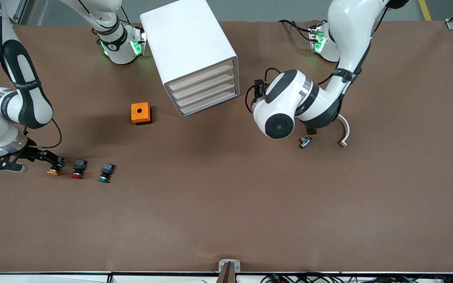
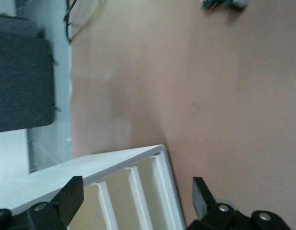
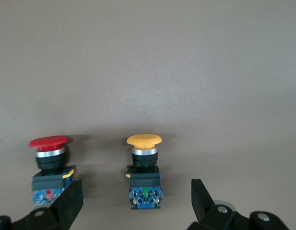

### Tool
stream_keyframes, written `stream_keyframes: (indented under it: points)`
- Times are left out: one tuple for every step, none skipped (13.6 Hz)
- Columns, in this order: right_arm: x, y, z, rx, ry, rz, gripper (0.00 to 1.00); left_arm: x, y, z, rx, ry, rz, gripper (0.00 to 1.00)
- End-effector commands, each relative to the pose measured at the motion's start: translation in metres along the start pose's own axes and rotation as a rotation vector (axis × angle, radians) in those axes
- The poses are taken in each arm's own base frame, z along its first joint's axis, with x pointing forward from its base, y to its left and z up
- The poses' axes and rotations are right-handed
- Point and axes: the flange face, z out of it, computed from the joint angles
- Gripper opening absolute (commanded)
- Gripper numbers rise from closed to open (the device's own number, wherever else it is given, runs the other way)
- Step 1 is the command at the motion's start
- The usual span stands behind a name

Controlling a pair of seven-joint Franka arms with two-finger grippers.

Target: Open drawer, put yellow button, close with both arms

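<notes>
The white cabinet (image 1: 189, 51) stands at the back middle with all four drawers shut; the drawer (image 1: 202, 79) is the topmost. The yellow button (image 1: 54, 169) lies near the right arm's end of the table, beside a red-capped button (image 1: 78, 169). My right gripper (image 1: 51, 160) is above the yellow button, open. In the right wrist view its fingers (image 3: 69, 201) are still above the yellow button (image 3: 144, 167) without touching it. My left gripper (image 1: 257, 93) hovers beside the cabinet's front, open. In the left wrist view (image 2: 136, 199) it faces the cabinet's cream drawer fronts (image 2: 119, 201).
A green-capped button (image 1: 105, 173) lies beside the red one (image 3: 50, 163). An orange box (image 1: 140, 113) with a hole on top sits near the cabinet. A small metal part (image 1: 305, 142) and a white curved piece (image 1: 344, 131) lie under the left arm.
</notes>
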Motion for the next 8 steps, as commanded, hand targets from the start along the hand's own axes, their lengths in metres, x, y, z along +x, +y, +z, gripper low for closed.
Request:
stream_keyframes:
  points:
    - [-0.004,0.004,0.02,0.01,-0.006,-0.003,1.0,-0.018,0.007,0.022,0.115,-0.051,-0.023,1.0]
    - [-0.004,0.0,0.03,0.011,-0.009,-0.006,1.0,-0.025,0.009,0.028,0.155,-0.079,-0.046,1.0]
    - [-0.004,-0.003,0.036,0.012,-0.015,-0.008,1.0,-0.04,0.007,0.043,0.212,-0.097,-0.097,1.0]
    - [-0.007,0.0,0.042,0.013,-0.024,-0.009,1.0,-0.045,0.006,0.047,0.233,-0.106,-0.109,1.0]
    - [-0.008,-0.001,0.05,0.014,-0.034,-0.009,1.0,-0.05,0.003,0.044,0.25,-0.126,-0.114,1.0]
    - [-0.008,-0.002,0.052,0.016,-0.036,-0.008,1.0,-0.055,-0.001,0.043,0.268,-0.145,-0.112,0.96]
    - [-0.009,-0.001,0.057,0.016,-0.044,-0.008,1.0,-0.057,-0.003,0.041,0.28,-0.16,-0.11,0.94]
    - [-0.008,0.0,0.058,0.016,-0.044,-0.007,1.0,-0.058,-0.004,0.037,0.281,-0.169,-0.104,0.94]
